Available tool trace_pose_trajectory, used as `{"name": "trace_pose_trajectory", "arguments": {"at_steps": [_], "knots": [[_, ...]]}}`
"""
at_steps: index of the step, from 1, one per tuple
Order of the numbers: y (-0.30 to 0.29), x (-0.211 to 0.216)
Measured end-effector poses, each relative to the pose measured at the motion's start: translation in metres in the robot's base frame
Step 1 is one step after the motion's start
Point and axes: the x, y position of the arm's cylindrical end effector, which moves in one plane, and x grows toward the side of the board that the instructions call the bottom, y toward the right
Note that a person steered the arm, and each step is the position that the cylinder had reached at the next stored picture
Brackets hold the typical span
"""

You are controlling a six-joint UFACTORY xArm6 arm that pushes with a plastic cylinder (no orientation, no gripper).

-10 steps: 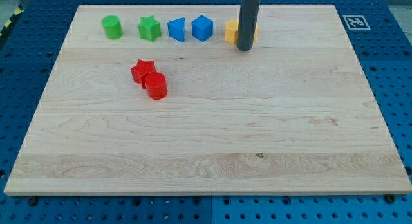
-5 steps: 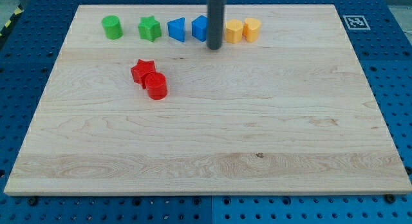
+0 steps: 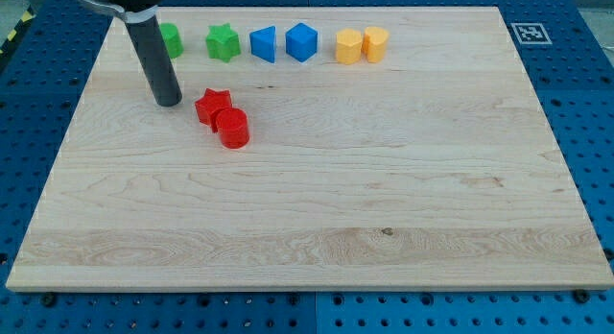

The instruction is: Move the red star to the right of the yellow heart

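While my tip (image 3: 170,102) is sitting apart at the red star's (image 3: 212,105) 9 o'clock, gripperless so gripping nothing, you're barely starting: star's lying well apart from the yellow heart (image 3: 349,46).

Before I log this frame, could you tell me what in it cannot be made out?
- Green block, camera view: the rod covers its left part, so its shape is unclear.
- Two yellow blocks and: too small to say which is the heart.
- Arm above the rod: cut off by the view's top edge.
- My tip and the red star: a narrow gap seems to separate them.
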Motion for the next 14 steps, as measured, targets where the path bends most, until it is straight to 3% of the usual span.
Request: {"name": "trace_pose_trajectory", "arguments": {"at_steps": [5, 10, 14], "knots": [[0.152, 0.046], [0.363, 0.042], [0.356, 0.025]]}}
